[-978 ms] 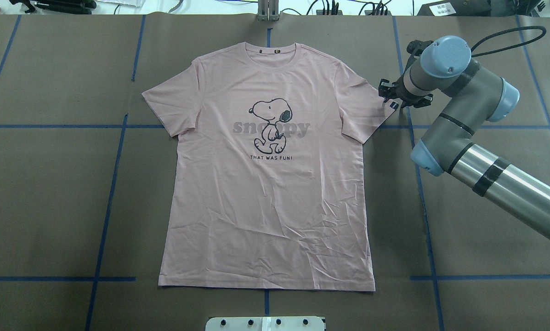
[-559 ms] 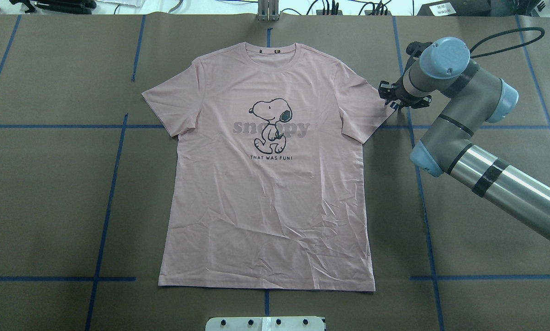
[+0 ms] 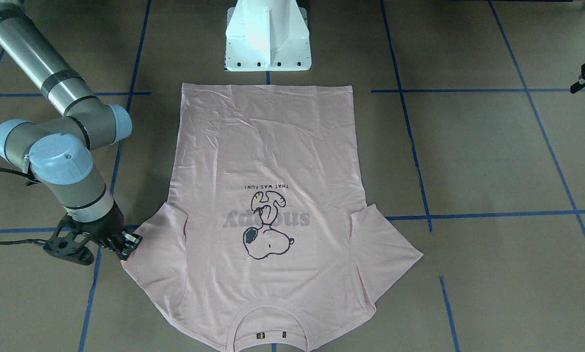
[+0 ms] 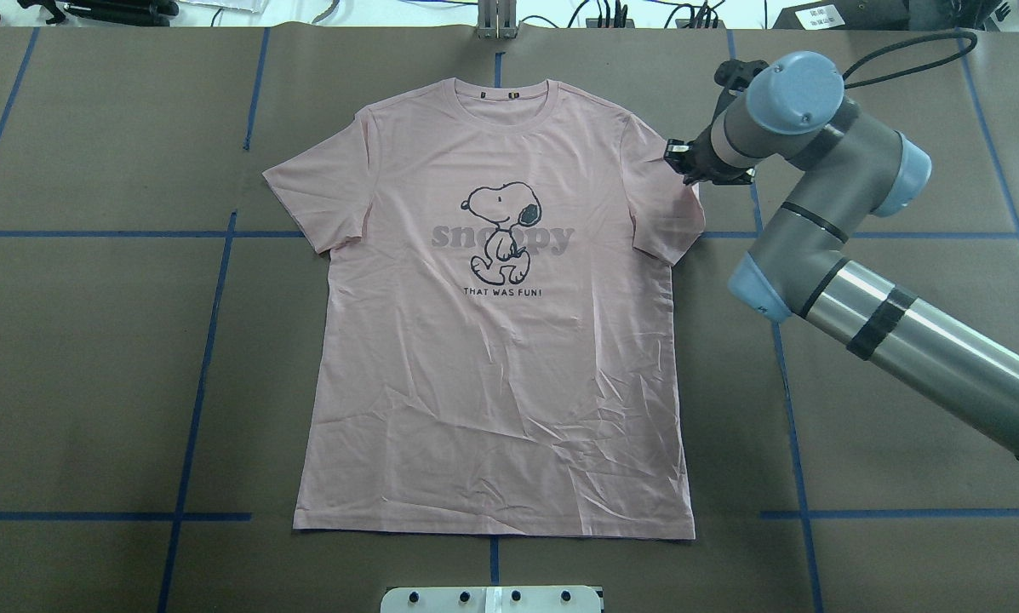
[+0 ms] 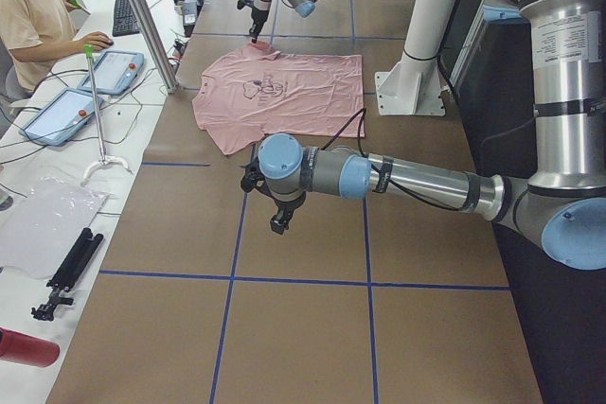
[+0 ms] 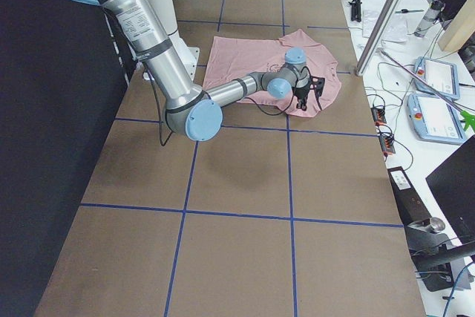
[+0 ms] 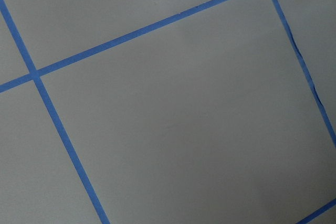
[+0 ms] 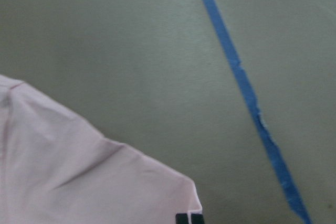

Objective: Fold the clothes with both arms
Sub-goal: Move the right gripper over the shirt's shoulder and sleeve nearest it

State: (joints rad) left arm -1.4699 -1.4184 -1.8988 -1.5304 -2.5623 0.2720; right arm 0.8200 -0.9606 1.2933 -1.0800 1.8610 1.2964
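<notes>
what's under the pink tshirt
The T-shirt lies flat on the brown table cover. Blue tape lines run up to its sleeves, collar and hem; whether they carry on beneath is hidden by the fabric.

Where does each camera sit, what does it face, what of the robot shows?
Front-facing: across the table, facing the robot, down on the T-shirt; right arm, right gripper, pedestal.
Overhead: behind the robot, forward and down; right arm.
Exterior left: table's left end, looking along it; left arm, left gripper near.
Exterior right: opposite end; right arm near.
Left wrist: down on blue tape; no robot.
Right wrist: down on the sleeve; gripper fingertips.
Shared: front-facing and overhead show the right gripper at that sleeve.
</notes>
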